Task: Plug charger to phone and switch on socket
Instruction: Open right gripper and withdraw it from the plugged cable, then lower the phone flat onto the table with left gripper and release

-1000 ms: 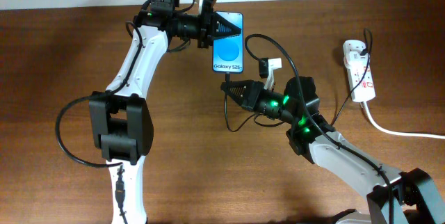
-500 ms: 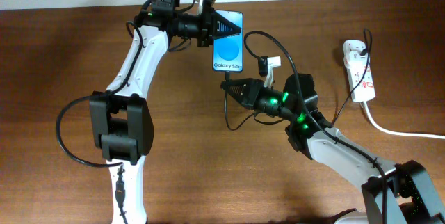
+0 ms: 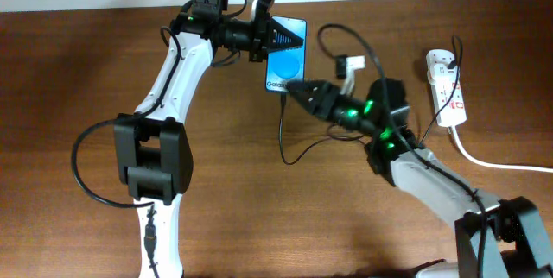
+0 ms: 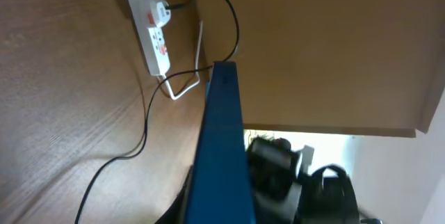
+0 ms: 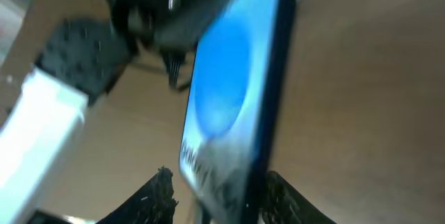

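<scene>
Plugging in is the step in hand — the left pincer (image 3: 281, 34) pinches the phone (image 3: 294, 58) near the far edge of the table (image 3: 86, 71), the right pincer (image 3: 294, 88), opening to let go, sits at its lower end with the charger (image 3: 282, 131) trailing below — by now, I judge, its tip must sit in the port.

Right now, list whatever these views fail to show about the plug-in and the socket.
- Charger tip and phone port: the right hand covers them overhead, and the right wrist view is blurred.
- Socket switch position: too small overhead and in the left wrist view.
- Left hand: its fingers are hidden behind the phone's edge in the left wrist view.
</scene>
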Tool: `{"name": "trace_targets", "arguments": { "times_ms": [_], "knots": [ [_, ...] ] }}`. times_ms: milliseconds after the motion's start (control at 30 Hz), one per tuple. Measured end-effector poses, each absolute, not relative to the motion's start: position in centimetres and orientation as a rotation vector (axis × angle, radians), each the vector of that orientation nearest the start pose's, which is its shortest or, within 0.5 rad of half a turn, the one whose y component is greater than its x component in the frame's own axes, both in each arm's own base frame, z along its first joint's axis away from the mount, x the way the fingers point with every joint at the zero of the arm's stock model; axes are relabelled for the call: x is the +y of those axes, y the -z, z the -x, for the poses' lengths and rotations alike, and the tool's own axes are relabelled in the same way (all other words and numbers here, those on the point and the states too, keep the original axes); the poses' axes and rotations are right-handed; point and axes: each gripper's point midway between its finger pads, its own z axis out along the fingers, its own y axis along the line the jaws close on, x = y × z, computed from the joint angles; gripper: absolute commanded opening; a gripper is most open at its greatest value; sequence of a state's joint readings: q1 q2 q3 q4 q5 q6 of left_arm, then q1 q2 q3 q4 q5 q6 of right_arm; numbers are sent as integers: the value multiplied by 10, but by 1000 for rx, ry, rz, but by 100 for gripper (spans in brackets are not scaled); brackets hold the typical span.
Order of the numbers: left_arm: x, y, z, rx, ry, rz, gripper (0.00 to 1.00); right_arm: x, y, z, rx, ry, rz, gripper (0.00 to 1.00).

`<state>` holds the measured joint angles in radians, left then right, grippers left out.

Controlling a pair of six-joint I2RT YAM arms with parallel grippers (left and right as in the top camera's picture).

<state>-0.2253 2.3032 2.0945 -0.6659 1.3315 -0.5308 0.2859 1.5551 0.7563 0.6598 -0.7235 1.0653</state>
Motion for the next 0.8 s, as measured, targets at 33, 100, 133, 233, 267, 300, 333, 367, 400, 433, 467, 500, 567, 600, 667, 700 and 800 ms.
{"name": "trace_targets", "arguments": {
  "times_ms": [33,100,133,233,267,300,333,367,400,433,467,500,567,600,667,700,800],
  "knots": [
    [-279,-230,-472,2345,1963,-293,0,220,-216,-386,1947,-1555,-154,45],
    [-279,-229,-472,2347,1961,-290,0,205,-217,-391,1940,-1551,-158,52],
    [-278,-229,-473,2347,1956,-288,0,200,-216,-391,1944,-1549,-159,52],
    [-275,-217,-465,2410,1928,-263,0,181,-201,-394,2008,-1524,-210,53],
    [-274,-210,-463,2443,1889,-250,0,175,-192,-394,2044,-1505,-230,53],
    [-269,-197,-457,2526,1835,-201,0,172,-185,-393,2070,-1488,-241,53],
    [-265,-186,-456,2574,1754,-197,0,171,-178,-391,2098,-1471,-241,53],
    [-261,-177,-453,2623,1694,-187,0,171,-173,-390,2120,-1460,-241,53],
    [-256,-168,-451,2671,1620,-178,0,169,-164,-387,2157,-1439,-249,53],
    [-252,-158,-452,2703,1549,-175,0,169,-160,-385,2174,-1422,-249,53],
    [-249,-150,-452,2727,1495,-174,0,168,-156,-385,2189,-1405,-250,53],
    [-243,-135,-451,2767,1423,-168,0,166,-148,-383,2219,-1377,-257,53],
    [-237,-111,-448,2805,1357,-172,0,162,-137,-380,2264,-1322,-261,53],
    [-235,-99,-447,2813,1333,-176,0,159,-128,-376,2315,-1285,-282,53],
    [-234,-75,-447,2802,1308,-190,0,153,-120,-374,2415,-1175,-277,53],
    [-233,-65,-446,2797,1301,-195,0,150,-121,-373,2486,-1082,-269,54],
    [-230,-50,-452,2773,1243,-212,0,160,-134,-376,2546,-852,-135,57]
  ]
}}
